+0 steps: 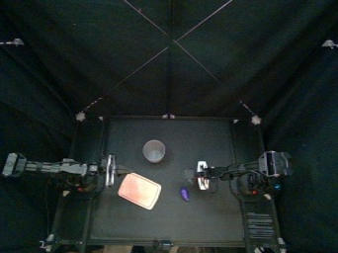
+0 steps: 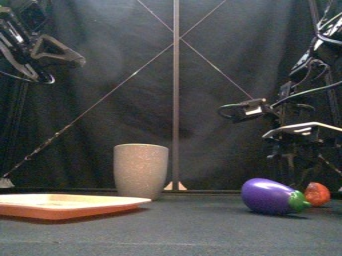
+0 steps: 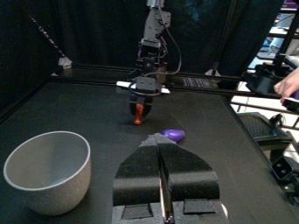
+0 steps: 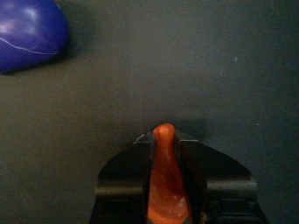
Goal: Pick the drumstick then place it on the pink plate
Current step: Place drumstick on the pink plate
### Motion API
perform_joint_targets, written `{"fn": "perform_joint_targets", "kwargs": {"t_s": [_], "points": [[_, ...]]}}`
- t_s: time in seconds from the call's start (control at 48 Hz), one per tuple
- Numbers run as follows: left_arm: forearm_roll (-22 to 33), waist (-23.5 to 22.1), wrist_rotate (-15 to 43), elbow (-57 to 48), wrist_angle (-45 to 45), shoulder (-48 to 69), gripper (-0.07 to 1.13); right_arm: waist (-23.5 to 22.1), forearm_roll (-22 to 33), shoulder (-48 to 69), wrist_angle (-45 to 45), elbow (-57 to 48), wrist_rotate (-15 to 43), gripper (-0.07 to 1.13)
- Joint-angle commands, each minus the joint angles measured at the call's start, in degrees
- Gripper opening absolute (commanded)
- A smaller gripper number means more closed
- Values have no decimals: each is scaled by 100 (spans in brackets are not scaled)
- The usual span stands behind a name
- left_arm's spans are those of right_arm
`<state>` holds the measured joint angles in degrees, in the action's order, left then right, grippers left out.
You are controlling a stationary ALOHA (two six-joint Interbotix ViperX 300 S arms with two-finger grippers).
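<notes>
The red-orange drumstick [image 4: 166,179] sits between the jaws of my right gripper [image 4: 166,138], which is shut on it. In the left wrist view the drumstick [image 3: 140,113] hangs upright under that gripper [image 3: 142,98], low over the table. From the front the drumstick [image 2: 317,193] shows at table height at the far right. The pink plate [image 1: 138,190] lies at the front left of the table, apart from the drumstick. My left gripper [image 3: 165,150] is shut and holds nothing; it rests at the table's left side [image 1: 98,178].
A purple toy eggplant [image 2: 267,195] lies just beside the drumstick, between it and the plate [image 2: 67,205]. A tall grey speckled cup [image 1: 154,150] stands behind the plate, near the table's middle.
</notes>
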<state>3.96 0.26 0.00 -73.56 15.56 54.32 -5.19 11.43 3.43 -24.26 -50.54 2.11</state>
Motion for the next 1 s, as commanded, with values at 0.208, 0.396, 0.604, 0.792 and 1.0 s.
{"fn": "perform_joint_targets", "kwargs": {"t_s": [0.208,0.396,0.604,0.792,1.0], "points": [[9,18,-18,79,53,-18,3,26,-79,53,9,132,44,48],[9,35,-9,79,53,-18,3,246,-176,193,9,861,35,48],[9,88,0,79,53,-26,3,545,-176,-123,343,1890,35,48],[9,132,-9,79,53,-18,3,773,-193,-844,1107,2742,44,48],[9,193,0,70,53,-26,3,967,-281,-1846,1459,3647,44,49]]}}
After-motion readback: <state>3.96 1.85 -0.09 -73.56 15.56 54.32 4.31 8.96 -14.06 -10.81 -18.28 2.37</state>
